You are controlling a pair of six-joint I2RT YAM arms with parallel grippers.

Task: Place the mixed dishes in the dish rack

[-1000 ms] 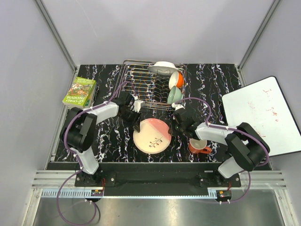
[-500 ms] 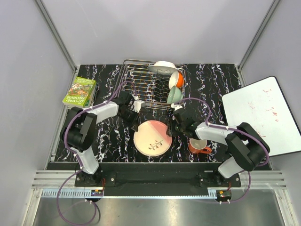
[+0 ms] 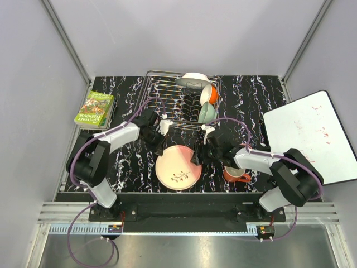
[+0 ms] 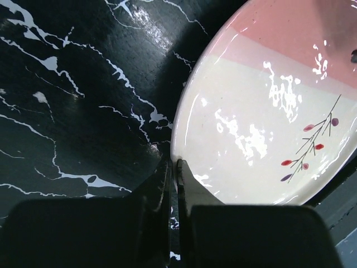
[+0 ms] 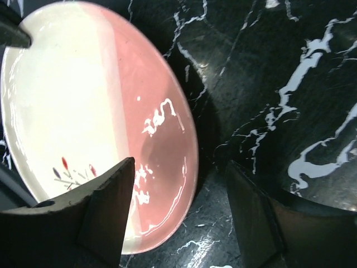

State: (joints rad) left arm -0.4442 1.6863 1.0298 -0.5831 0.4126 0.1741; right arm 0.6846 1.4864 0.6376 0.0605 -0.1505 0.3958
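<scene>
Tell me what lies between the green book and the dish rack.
Black marble tabletop, with the left arm and its purple cable reaching over the near end, separates the green book from the dish rack; the top view shows that stretch plainly.

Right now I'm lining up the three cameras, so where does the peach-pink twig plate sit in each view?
Top external: peach-pink plate just below the picture's centre.
Left wrist: fills the upper right.
Right wrist: fills the left half.
Shared landmark: its dark twig motif, visible in all three.
</scene>
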